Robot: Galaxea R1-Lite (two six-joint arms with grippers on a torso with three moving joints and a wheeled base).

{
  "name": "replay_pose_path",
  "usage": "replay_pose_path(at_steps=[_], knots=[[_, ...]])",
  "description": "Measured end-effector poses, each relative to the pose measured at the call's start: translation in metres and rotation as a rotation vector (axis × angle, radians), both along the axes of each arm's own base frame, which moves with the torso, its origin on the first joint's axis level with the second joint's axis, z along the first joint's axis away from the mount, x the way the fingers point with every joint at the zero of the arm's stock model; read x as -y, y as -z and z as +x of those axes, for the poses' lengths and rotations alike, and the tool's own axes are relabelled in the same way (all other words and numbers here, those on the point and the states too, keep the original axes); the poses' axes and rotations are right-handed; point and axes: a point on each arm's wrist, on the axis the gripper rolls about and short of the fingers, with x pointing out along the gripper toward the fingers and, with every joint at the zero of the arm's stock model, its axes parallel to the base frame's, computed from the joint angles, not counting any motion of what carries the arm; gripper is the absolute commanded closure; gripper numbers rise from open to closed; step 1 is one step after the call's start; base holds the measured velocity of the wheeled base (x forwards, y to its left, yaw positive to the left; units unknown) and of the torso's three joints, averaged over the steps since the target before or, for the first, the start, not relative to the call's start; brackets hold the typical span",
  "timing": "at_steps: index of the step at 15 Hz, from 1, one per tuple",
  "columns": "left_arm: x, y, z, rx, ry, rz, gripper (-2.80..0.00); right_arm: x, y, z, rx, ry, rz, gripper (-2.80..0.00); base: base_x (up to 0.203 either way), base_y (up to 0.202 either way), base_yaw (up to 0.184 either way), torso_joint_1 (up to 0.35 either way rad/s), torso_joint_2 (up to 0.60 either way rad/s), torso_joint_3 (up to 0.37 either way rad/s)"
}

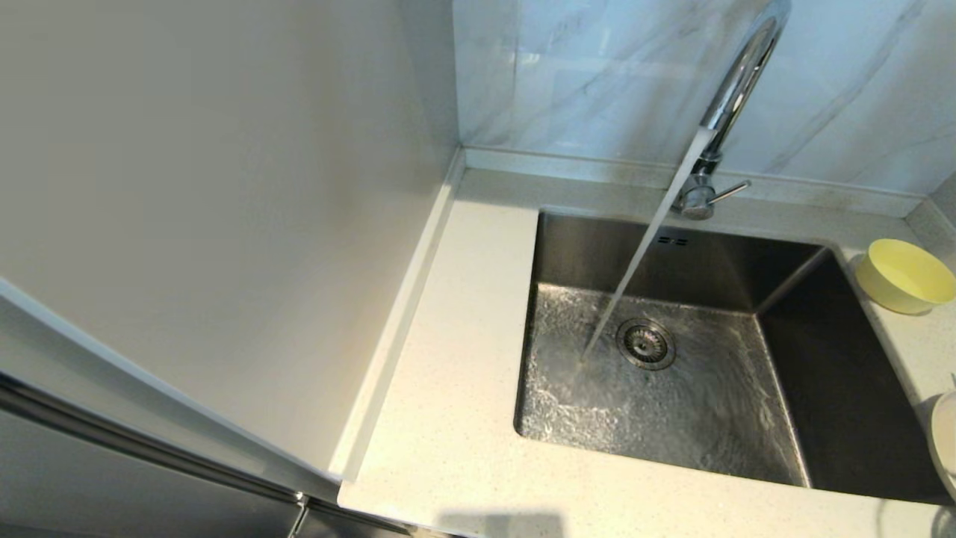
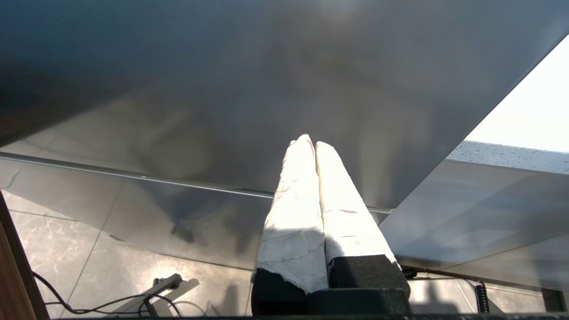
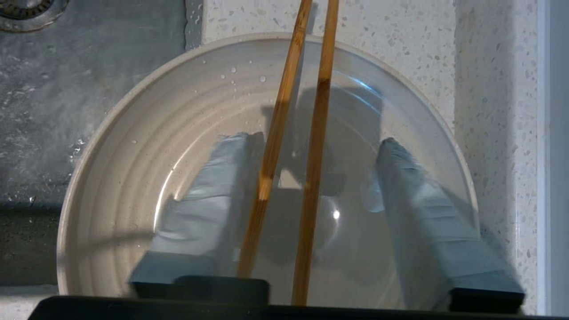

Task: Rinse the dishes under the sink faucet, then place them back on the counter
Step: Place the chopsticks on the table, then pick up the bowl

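Head view: speckled counter (image 1: 448, 418) around wet sink (image 1: 672, 388); wrist views: right tool (image 3: 311, 146) spread above plate (image 3: 133, 146), left tool (image 2: 311, 144) together.

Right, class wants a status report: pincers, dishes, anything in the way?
Left pincer shut, parked away from sink. Right pincer open over plate, chopsticks between its fingers. Faucet running; nothing in the way.

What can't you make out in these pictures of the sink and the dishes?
- Plate: the head view's right edge cuts off all but a sliver.
- Chopsticks: absent from the head view; in the right wrist view both ends run out of frame.
- Right pincer: open above the plate, outside the head view.
- Left pincer: shut, facing a grey panel; no dish visible there.
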Motion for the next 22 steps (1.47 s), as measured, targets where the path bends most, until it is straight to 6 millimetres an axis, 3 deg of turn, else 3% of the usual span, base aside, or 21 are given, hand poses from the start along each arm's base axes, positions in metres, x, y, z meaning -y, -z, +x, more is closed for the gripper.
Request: replay_pose_path(at_steps=[4,8,12,15,18,22], knots=[[0.0,0.0,0.0,0.0,0.0,0.0,0.0,0.004,-0.014,0.002,0.057,0.015,-0.048,-2.8,0.0,0.0,0.0,0.0,0.0,0.0],[0.0,0.0,0.0,0.0,0.0,0.0,0.0,-0.01,-0.048,0.003,0.136,-0.019,-0.144,-2.8,0.0,0.0,0.0,0.0,0.0,0.0],[0.0,0.0,0.0,0.0,0.0,0.0,0.0,-0.051,-0.096,0.047,0.154,-0.116,-0.229,-2.8,0.0,0.0,0.0,0.0,0.0,0.0],[0.0,0.0,0.0,0.0,0.0,0.0,0.0,-0.084,-0.129,0.084,0.133,-0.076,-0.333,-2.8,0.0,0.0,0.0,0.0,0.0,0.0],[0.0,0.0,0.0,0.0,0.0,0.0,0.0,-0.089,-0.141,0.112,0.084,0.007,-0.443,-2.8,0.0,0.0,0.0,0.0,0.0,0.0],[0.0,0.0,0.0,0.0,0.0,0.0,0.0,-0.088,-0.15,0.122,-0.066,-0.033,-0.421,-2.8,0.0,0.0,0.0,0.0,0.0,0.0]])
